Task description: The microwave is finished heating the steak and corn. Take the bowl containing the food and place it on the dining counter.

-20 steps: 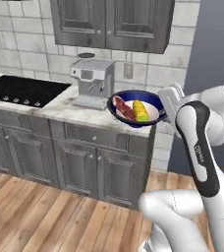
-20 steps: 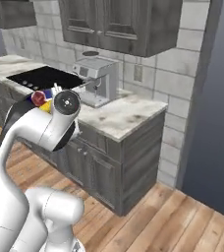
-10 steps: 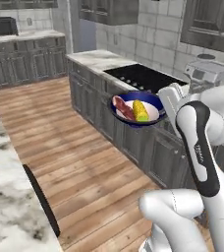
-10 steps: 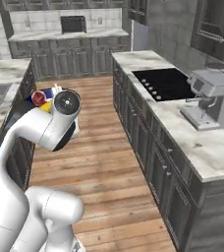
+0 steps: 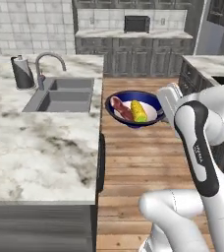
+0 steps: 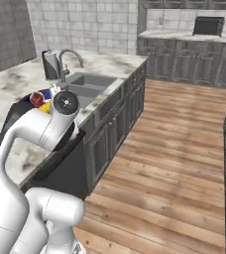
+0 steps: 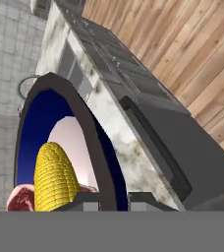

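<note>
The dark blue bowl [image 5: 133,109] hangs in the air over the wood floor, just right of the dining counter [image 5: 35,147] edge. Inside lie the reddish steak [image 5: 120,109] and the yellow corn [image 5: 139,111]. My gripper [image 5: 159,107] is shut on the bowl's right rim. In the hand view the bowl's rim [image 7: 99,147] runs between the fingertips [image 7: 143,201], with the corn [image 7: 55,177] and steak [image 7: 18,197] on the left. From the right base, the bowl [image 6: 41,94] peeks out behind my arm, above the counter [image 6: 16,84]. The microwave is out of view.
The island holds a sink [image 5: 60,96], a curved faucet [image 5: 50,61] and a dark jug [image 5: 21,72]. A dark handle [image 7: 153,147] runs along the island's side. A small black toaster oven [image 5: 137,23] sits on the far counter. Wood floor [image 6: 174,149] lies open to the right.
The base has turned, so the view swung from the cooktop cabinets to the marble island with the sink. The bowl stays in my shut gripper, at the same place relative to the arm.
</note>
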You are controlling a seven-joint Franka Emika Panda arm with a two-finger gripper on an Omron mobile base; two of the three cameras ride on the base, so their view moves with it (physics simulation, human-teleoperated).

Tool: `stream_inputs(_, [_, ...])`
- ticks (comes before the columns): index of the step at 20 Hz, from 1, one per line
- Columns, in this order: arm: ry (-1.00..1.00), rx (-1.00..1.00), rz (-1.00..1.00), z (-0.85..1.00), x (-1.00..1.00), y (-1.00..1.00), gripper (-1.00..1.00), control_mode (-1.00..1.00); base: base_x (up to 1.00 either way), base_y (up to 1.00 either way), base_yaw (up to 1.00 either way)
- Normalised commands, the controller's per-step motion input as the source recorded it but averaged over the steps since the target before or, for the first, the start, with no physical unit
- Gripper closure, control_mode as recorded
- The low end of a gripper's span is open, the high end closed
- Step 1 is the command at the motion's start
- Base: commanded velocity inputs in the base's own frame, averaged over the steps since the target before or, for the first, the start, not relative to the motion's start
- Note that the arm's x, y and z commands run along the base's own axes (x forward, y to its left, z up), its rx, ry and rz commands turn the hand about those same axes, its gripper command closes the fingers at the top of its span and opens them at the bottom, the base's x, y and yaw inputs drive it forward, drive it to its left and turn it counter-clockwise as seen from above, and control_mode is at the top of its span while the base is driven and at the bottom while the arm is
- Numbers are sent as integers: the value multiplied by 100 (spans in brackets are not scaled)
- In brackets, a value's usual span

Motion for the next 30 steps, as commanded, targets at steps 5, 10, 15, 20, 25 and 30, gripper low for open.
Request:
stream_inputs(5, [0,0,0,0,0,0,100,100,-9,-11,78])
stream_inputs(10, [0,0,0,0,0,0,100,100,-72,24,61])
stream_inputs(15, [0,0,0,0,0,0,100,100,-66,96,27])
stream_inputs(20, [0,0,0,0,0,0,100,100,31,100,-4])
stream_inputs(25, [0,0,0,0,0,0,100,100,86,100,-28])
stream_inputs(30, [0,0,0,0,0,0,100,100,81,100,-38])
